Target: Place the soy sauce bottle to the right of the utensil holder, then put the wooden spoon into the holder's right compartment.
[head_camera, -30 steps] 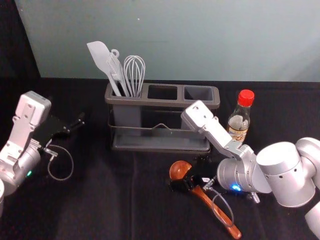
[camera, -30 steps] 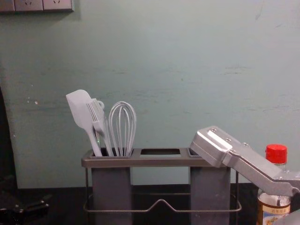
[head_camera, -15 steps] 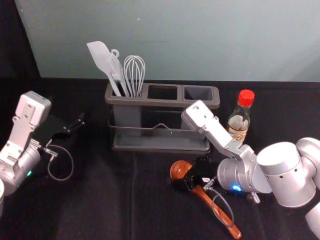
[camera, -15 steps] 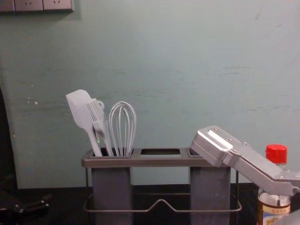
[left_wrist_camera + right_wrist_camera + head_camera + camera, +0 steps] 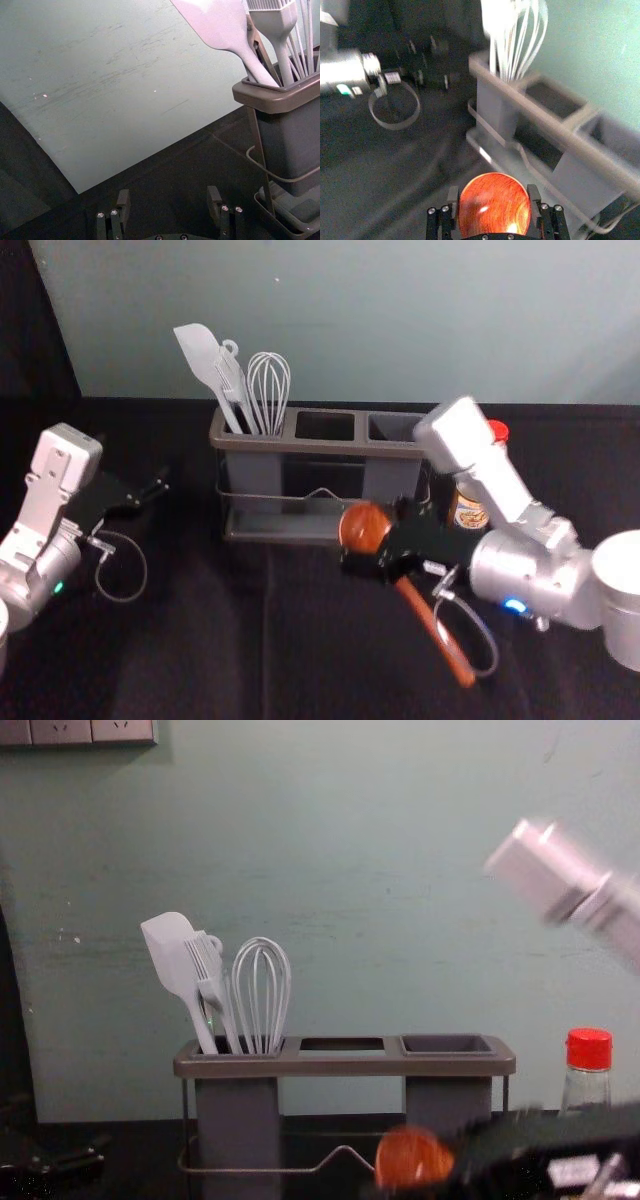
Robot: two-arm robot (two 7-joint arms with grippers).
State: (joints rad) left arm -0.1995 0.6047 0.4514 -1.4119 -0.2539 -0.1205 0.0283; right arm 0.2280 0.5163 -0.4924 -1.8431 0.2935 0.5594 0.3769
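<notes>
Glare spots the wooden spoon (image 5: 494, 200), the tabletop (image 5: 190, 650) is dim, the right arm (image 5: 560, 875) blurred.

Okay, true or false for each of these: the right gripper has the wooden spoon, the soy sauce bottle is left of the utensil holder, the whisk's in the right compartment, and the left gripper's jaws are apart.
The right gripper has the wooden spoon. True.
The soy sauce bottle is left of the utensil holder. False: the soy sauce bottle is right of the utensil holder.
The whisk is in the right compartment. False: the whisk is in the left compartment.
The left gripper has its jaws apart. True.
</notes>
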